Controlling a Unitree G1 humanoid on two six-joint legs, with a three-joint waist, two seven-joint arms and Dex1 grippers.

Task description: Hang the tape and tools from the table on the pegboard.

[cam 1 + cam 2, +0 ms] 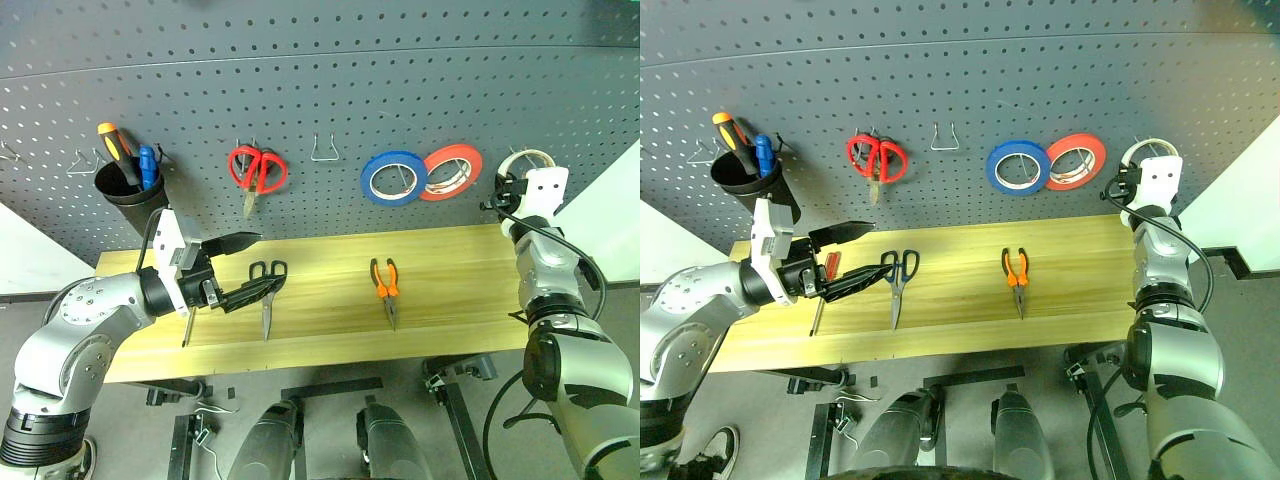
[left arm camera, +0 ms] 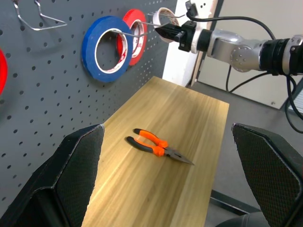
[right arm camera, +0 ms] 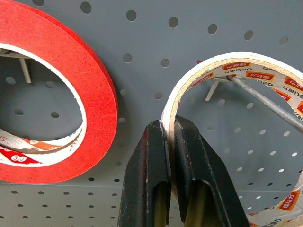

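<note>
Tape (image 3: 236, 66) pinched in our right gripper (image 3: 169, 130) already rings the hook (image 3: 265, 101) at the pegboard's (image 1: 330, 90) far right; our empty, wide-open left gripper (image 1: 243, 268) hovers nearest the black-handled scissors (image 1: 267, 290).

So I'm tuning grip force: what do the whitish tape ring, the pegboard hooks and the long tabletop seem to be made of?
The whitish tape ring: thin translucent film on a printed, probably cardboard, core; the right gripper pinches its wall. The hooks: bare metal wire, by the grey sheen. The light tabletop: wooden planks, by the grain, smooth matte finish.
</note>
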